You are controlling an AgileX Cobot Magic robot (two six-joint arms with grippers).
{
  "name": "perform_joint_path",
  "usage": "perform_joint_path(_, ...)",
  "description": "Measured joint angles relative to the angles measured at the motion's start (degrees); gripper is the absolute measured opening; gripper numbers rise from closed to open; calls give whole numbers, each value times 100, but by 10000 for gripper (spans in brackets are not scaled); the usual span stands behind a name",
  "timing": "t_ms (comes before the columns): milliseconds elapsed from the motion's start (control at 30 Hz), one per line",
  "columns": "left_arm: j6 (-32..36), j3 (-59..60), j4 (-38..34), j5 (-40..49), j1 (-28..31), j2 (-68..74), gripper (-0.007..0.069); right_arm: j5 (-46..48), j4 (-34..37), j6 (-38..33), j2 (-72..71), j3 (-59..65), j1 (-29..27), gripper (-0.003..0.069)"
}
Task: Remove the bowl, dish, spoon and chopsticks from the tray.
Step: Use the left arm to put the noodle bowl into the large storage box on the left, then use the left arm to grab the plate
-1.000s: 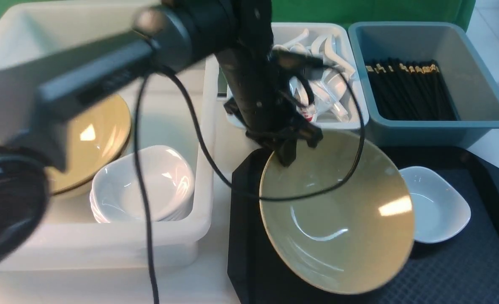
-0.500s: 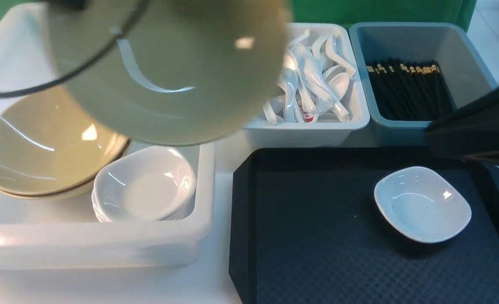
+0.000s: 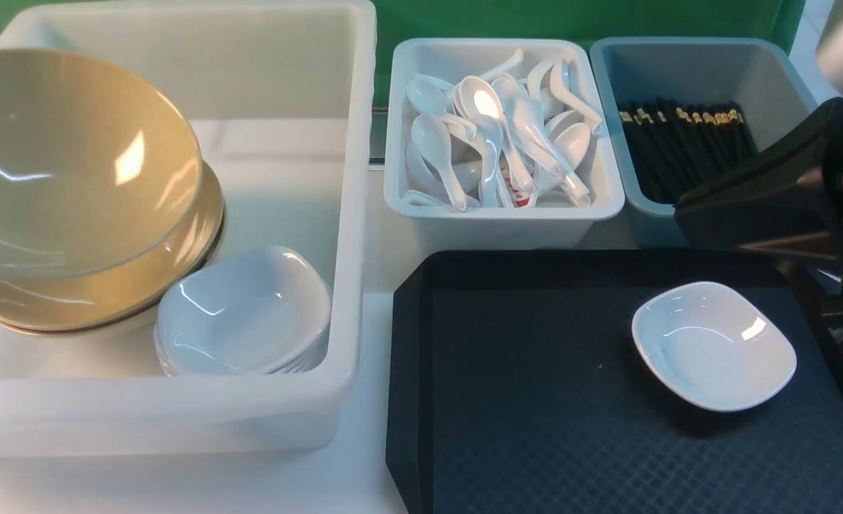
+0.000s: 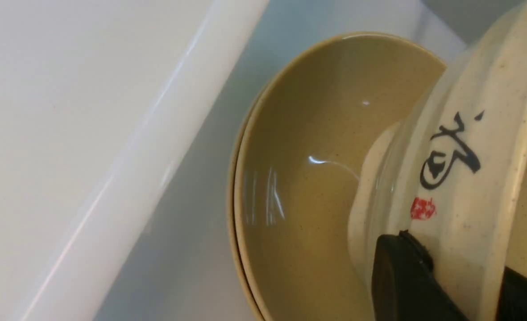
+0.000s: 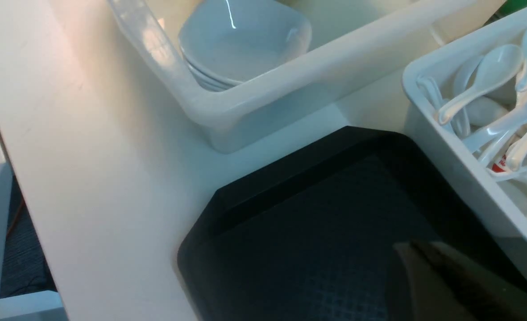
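Observation:
My left gripper is shut on the rim of the tan bowl, one black finger on its cream outer wall. The bowl hangs tilted just above the stack of like bowls in the big white bin. That gripper is outside the front view. The white dish sits alone at the right of the black tray. My right gripper is shut and empty, above the tray's back right corner; its fingers show closed together. Spoons and chopsticks show only in bins.
A stack of white dishes stands in the big bin beside the bowls. The spoon bin and the blue-grey chopstick bin stand right behind the tray. White tabletop lies left of the tray.
The bowl went up off the tray and left, and now hangs over the bowl stack in the bin. The left arm left the front view. The right arm came in from the right.

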Motion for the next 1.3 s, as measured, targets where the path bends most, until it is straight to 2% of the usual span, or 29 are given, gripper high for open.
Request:
perform_joint_path(167, 214, 69, -116, -403, -94, 476, 11, 0, 0, 0, 0, 0, 0, 34)
perform_joint_path(333, 320, 69, -81, -604, -164, 895, 70, 11, 0, -7, 0, 0, 0, 34)
perform_joint_path(533, 250, 69, 307, -420, -176, 998, 242, 29, 6, -125, 0, 0, 0, 34)
perform_joint_path(700, -169, 12, 1132, 116, -182, 998, 443, -17, 6, -224, 0, 0, 0, 34)
perform_joint_path(833, -458, -319, 1516, 524, -224, 842, 517, -47, 0, -284, 0, 0, 0, 34)
perform_joint_path(933, -559, -755, 1576, 749, -457, 528, 521, -61, 0, -284, 0, 0, 0, 34)
perform_joint_path(1000, -572, -1014, 1564, 857, -830, 289, 521, -61, 0, -284, 0, 0, 0, 34)
perform_joint_path(1067, -579, -1412, 1541, 955, -1794, -11, 521, -66, -48, -278, 0, 0, 0, 34)
perform_joint_path(1100, -579, -1438, 1540, 969, -1891, -28, 521, -66, -61, -267, 0, 0, 0, 34)
perform_joint_path(1167, -579, -1637, 1536, 1008, -3106, -118, 521, -51, -333, 29, 0, 0, 0, 34)
perform_joint_path(1267, -639, -1680, 1734, 860, -4901, 111, 521, 305, -1238, 889, 0, 0, 0, 34)
perform_joint_path(1300, -651, -1680, 1753, 839, -5104, 170, 521, 387, -1364, 1006, 0, 0, 0, 34)
